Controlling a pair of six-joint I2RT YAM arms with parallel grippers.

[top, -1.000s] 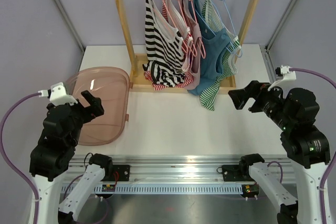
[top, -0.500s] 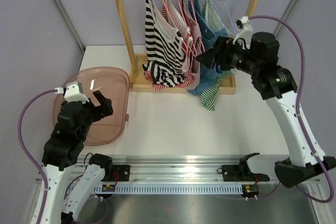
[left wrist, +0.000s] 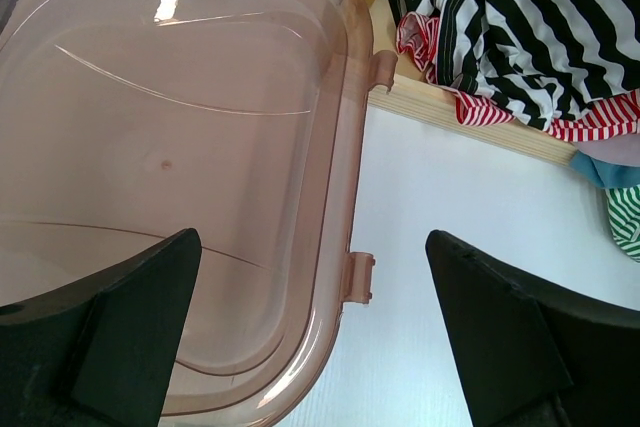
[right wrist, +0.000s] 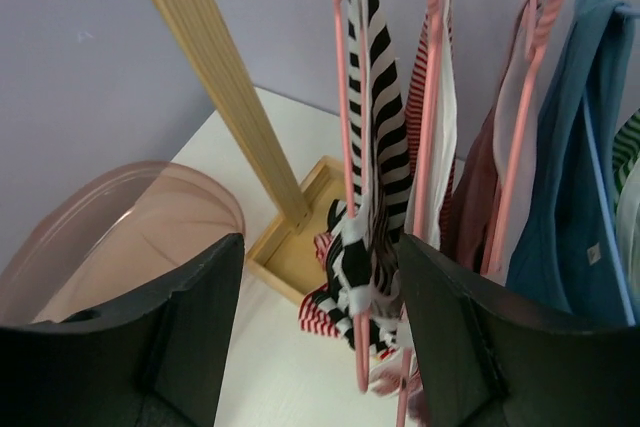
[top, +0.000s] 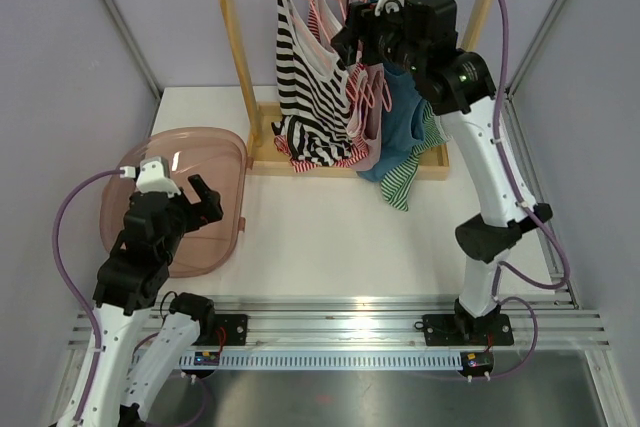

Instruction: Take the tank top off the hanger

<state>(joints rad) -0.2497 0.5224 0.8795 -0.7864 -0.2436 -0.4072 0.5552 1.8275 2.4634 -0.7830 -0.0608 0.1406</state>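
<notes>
Right fingers (right wrist: 160, 337) spread wide, empty, facing striped tank top (right wrist: 375, 167)

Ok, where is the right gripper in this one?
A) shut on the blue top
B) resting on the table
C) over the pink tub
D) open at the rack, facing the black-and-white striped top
D: the right gripper is up at the rack, jaws apart, with the black-and-white striped top straight ahead of it and nothing held.

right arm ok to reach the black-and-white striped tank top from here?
Probably yes. The right gripper is open, and the black-and-white striped tank top hangs straight ahead of it, framed between its fingers in the wrist view, with nothing in front of it.
</notes>
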